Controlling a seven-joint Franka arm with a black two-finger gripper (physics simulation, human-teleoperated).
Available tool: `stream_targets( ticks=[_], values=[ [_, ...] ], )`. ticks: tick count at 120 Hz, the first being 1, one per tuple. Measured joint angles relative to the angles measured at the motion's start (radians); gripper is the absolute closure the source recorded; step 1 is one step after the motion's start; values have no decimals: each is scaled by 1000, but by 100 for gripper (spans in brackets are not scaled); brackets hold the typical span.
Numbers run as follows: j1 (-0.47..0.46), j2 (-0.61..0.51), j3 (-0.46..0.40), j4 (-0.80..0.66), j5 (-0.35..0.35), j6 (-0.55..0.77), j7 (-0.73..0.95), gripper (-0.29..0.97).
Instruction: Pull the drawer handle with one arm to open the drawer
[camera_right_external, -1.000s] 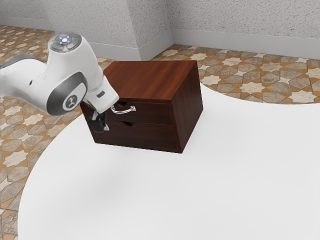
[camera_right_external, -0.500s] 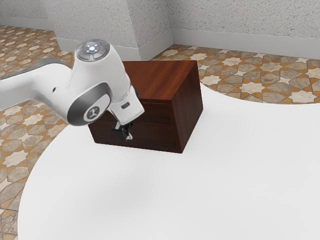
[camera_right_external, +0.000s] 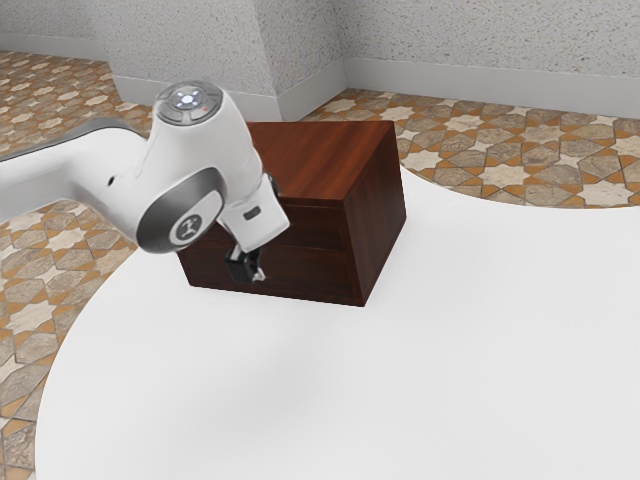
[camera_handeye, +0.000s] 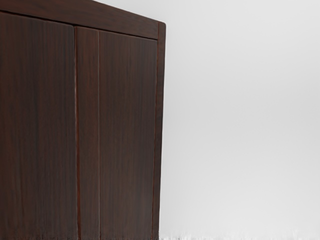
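Your tool (camera_right_external: 246, 268) sits low at the cabinet (camera_right_external: 345, 190) front, presumably seeking the drawer handle; spread or pinched, can't tell.

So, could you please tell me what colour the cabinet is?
Dark reddish-brown wood grain. The cabinet shows best in the exterior view.

No txt; logo (camera_right_external: 187, 227) on arm joint (camera_right_external: 165, 200)

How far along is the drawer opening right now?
Done: the claw is at the front face of the wooden cabinet. In hand: probably lining up on the handle, which is hidden behind the arm. Left: the pull itself. The drawer fronts look flush with the cabinet, so nothing is open yet.
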Motion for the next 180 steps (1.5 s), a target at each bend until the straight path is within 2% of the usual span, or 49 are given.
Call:
stream_targets(
  ticks=[42,66,70,76,83,104,120,144,180],
  values=[
    [60,18,0,16,0,2,3,0],
    [135,91,-6,66,-2,3,4,1],
    [143,102,-9,74,-1,3,4,-5],
    [143,107,-10,77,-2,3,0,-7],
    [137,95,-10,69,-3,2,-1,4],
    [116,61,-10,10,-1,3,-2,-1],
    [108,-4,-6,-49,-1,4,-3,4],
    [103,-61,-5,-107,1,4,-4,1],
    [86,-151,-4,-190,0,2,-4,6]
  ],
)
